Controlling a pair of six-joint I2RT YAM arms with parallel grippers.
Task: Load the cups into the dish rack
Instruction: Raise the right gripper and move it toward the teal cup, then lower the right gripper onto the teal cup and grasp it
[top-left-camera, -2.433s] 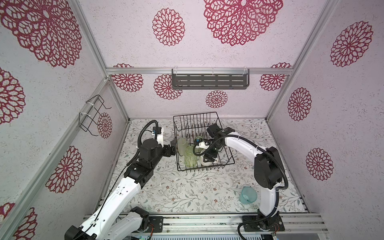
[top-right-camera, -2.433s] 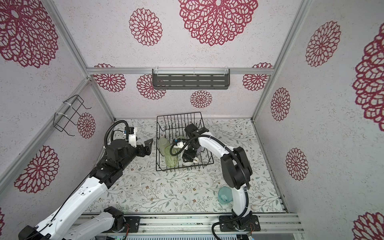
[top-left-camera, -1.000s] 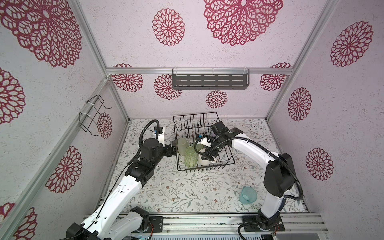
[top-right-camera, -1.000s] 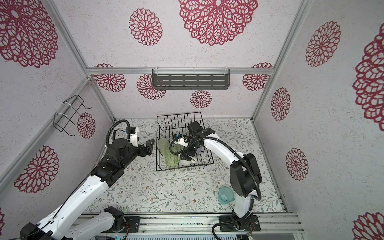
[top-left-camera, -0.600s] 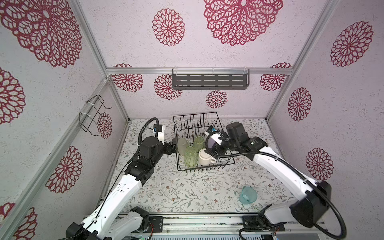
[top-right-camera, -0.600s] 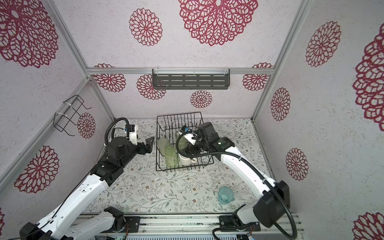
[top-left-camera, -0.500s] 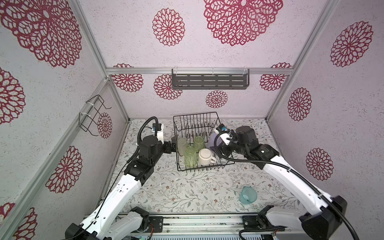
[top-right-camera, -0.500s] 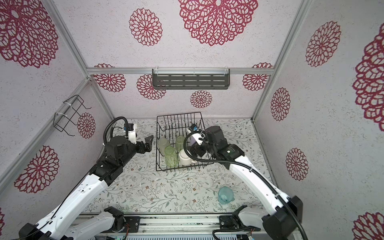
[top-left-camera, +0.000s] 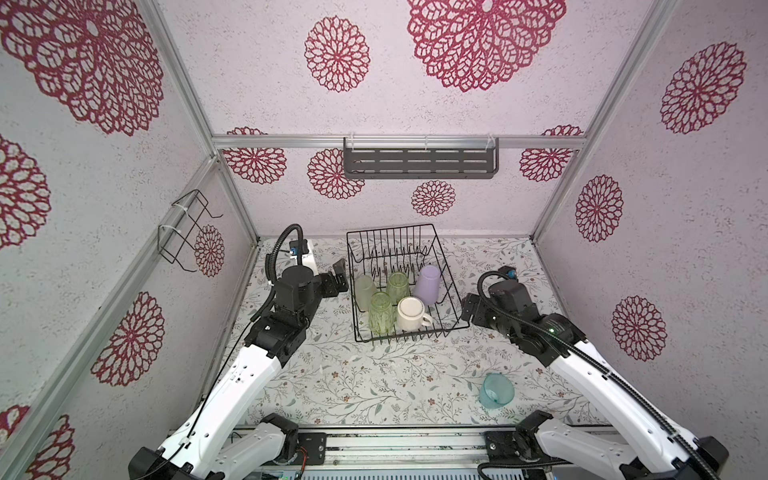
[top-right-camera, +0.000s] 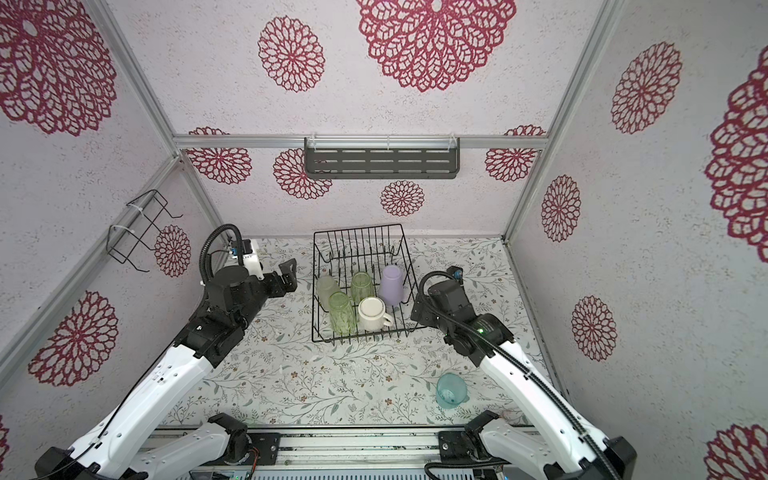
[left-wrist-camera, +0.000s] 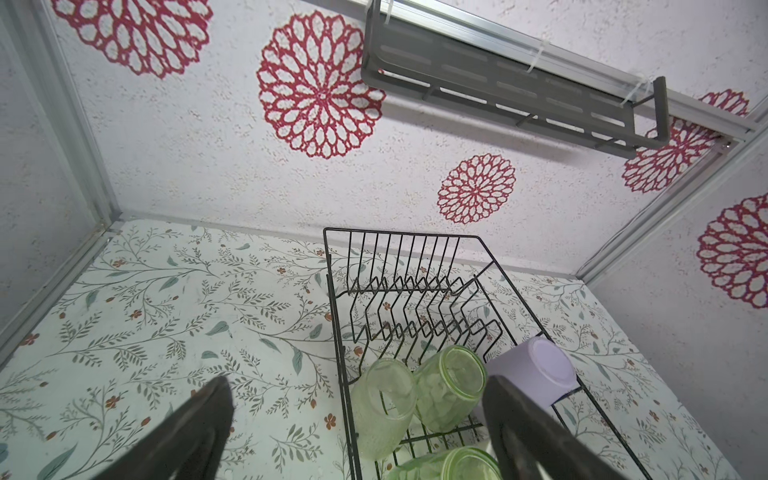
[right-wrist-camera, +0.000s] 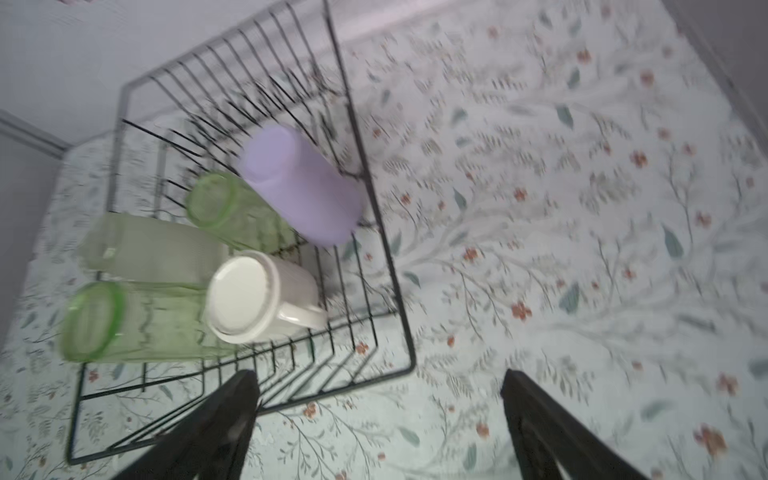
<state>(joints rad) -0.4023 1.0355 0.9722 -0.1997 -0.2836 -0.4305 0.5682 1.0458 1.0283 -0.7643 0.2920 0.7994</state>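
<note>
The black wire dish rack stands mid-table. Several cups lie in it: a frosted tumbler, two green ones, a white mug and a lilac tumbler. A teal cup sits alone on the table, front right. My left gripper hovers open just left of the rack. Off the rack's right front corner, my right gripper is open and empty.
A grey slotted shelf hangs on the back wall. A small bent-wire holder is fixed to the left wall. Floral table surface stretches in front of the rack.
My right gripper has pulled out of the rack and swung back to the right, leaving the lilac tumbler inside. The left arm has barely shifted.
</note>
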